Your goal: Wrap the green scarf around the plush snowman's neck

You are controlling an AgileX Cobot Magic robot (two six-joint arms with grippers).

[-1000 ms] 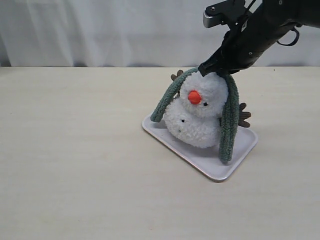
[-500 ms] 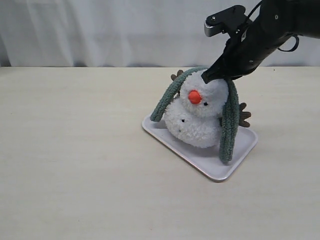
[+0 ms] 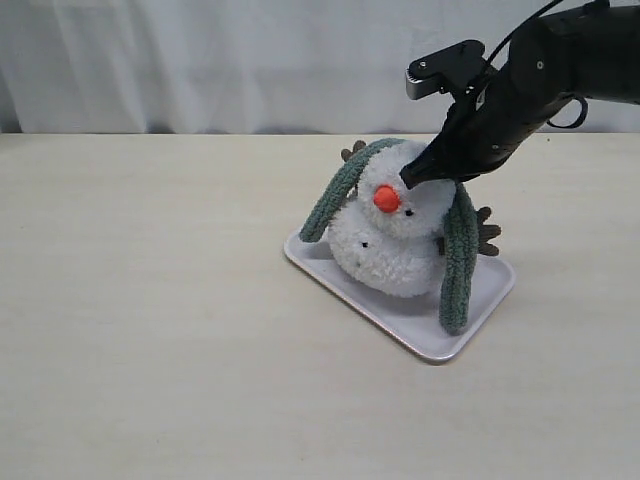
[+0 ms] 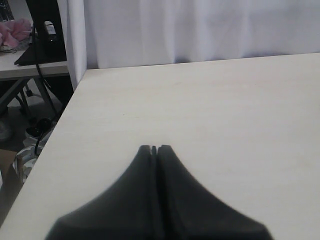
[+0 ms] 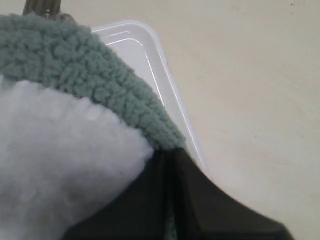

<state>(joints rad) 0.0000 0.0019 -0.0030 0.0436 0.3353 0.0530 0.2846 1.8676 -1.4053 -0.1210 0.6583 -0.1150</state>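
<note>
Jaws of the right gripper are pressed together, tip down on the head of the plush snowman, right where the green scarf crosses the crown. In the right wrist view the scarf runs straight into the fingertips. Can't tell whether a fold is nipped between them or only pushed on.

Scarf lies over the head, not in the snowman's neck. One strand hangs down the side facing the table's left edge and ends near a corner of the white tray. The other hangs down the opposite side and reaches the tray floor.

Snowman leans and sits on the far-left part of the tray. Tray is right of the middle of the table, one corner pointing at the near edge.

Left gripper: jaws closed on each other, over bare tabletop near a table edge.

Hard to see: the scarf's run behind the head is hidden by arm and plush, the right-hand strand covers that side of the neck and part of a twig arm, and the white fluff in the right wrist view is blurred
</note>
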